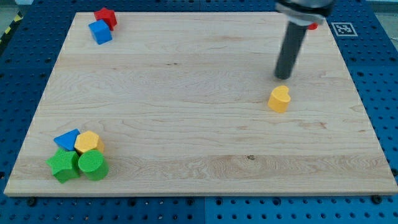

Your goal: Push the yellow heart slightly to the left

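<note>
The yellow heart (pixel 279 99) lies on the wooden board (pixel 186 93) at the view's right of centre. My tip (pixel 283 77) is the lower end of the dark rod and stands just above the heart in the view, slightly to its right, with a small gap between them. The rod rises toward the view's top right.
A red star (pixel 106 17) and a blue cube (pixel 99 32) sit at the top left corner. At the bottom left a blue triangle (pixel 66 139), a yellow hexagon (pixel 87 142), a green star (pixel 63 165) and a green cylinder (pixel 92 165) cluster together. A red block (pixel 313 26) peeks out behind the rod.
</note>
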`<act>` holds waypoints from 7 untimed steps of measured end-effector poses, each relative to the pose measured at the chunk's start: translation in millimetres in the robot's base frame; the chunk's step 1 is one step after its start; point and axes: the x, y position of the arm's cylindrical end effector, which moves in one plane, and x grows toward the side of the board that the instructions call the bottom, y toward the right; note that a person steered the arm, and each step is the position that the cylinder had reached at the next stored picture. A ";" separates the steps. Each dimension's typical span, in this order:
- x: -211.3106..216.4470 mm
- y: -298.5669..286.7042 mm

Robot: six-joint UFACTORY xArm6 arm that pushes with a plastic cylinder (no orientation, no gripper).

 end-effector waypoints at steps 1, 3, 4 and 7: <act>12.2 42.3; 43.9 40.8; 43.9 40.8; 52.0 -26.9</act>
